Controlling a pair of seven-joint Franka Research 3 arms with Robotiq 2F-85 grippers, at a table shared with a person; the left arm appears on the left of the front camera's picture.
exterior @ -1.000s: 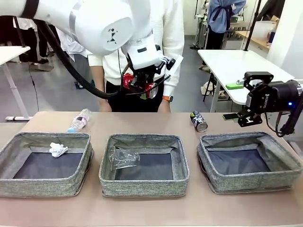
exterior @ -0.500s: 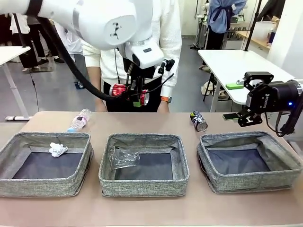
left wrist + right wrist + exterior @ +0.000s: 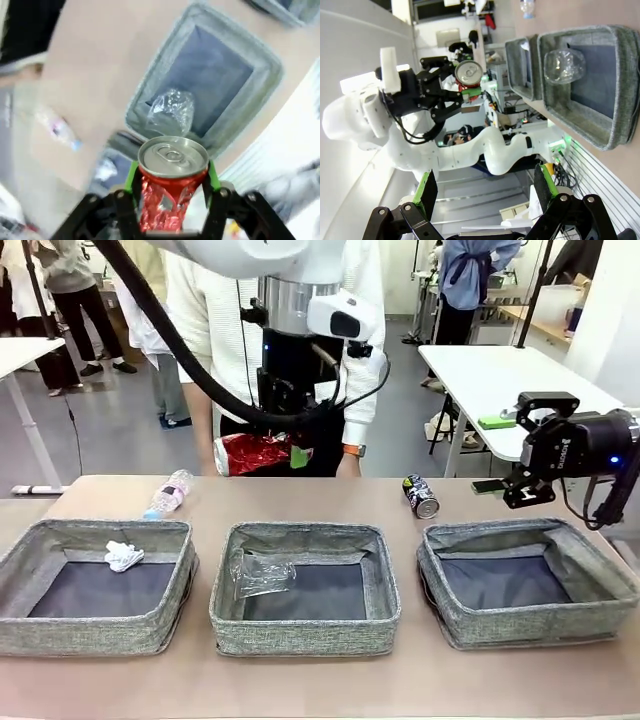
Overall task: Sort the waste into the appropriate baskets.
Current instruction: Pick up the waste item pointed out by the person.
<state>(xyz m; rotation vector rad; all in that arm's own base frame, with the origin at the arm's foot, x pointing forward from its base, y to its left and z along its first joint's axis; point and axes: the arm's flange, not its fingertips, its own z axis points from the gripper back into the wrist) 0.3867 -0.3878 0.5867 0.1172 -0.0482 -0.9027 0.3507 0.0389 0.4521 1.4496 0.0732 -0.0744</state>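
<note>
Left gripper point(image 3: 172, 176) rotated: red dented can point(image 3: 248, 453) now sideways, clamped between its fingers; right gripper point(image 3: 485, 186) spread wide, empty, near right basket point(image 3: 530, 628).

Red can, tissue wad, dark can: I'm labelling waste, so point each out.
red can point(image 3: 253, 453), front view, dented side
tissue wad point(image 3: 123, 556), front view, its middle
dark can point(image 3: 420, 495), front view, its side

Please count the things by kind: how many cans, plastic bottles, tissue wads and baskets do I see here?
Cans: 2 (red can in the left tool, dark can on the table)
Clear plastic bottles: 2 (whole bottle on the table, crushed bottle in the middle basket)
White tissue wad: 1, in the left basket
Baskets: 3, with the right basket
Total: 8
</note>
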